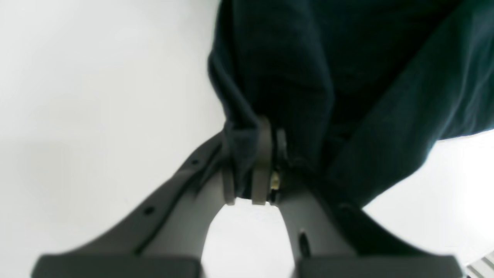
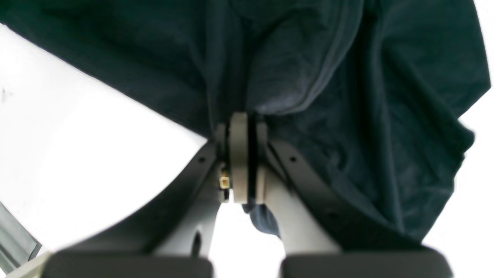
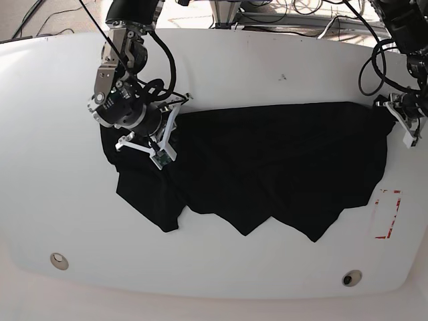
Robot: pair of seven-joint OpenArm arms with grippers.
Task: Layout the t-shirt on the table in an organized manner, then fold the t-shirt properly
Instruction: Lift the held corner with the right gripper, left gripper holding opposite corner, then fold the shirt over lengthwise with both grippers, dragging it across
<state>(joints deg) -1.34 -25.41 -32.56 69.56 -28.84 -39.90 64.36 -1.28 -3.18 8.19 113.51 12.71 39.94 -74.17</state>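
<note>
In the base view, reading left to right, the right tool (image 3: 162,144) stands at the left corner of the t-shirt (image 3: 267,167), which lies stretched across the middle of the white worktop (image 3: 221,60) with its lower edge hanging in uneven points, and the left tool (image 3: 406,124) sits at the shirt's far right corner, above the red tape mark (image 3: 388,214).

The right wrist view shows the right tool (image 2: 244,127) with its pads pressed together on a bunched fold of cloth. The left wrist view shows the left tool (image 1: 270,135) likewise closed tight, pinching the dark fabric edge.

The likely trouble: both holds are on thin, gathered edges, so a hard pull apart could slip cloth from a pinch, or drag the slack lower hem into fresh wrinkles.

Only the base view shows the whole shirt's ragged outline; only the wrist views show the pinches themselves.
</note>
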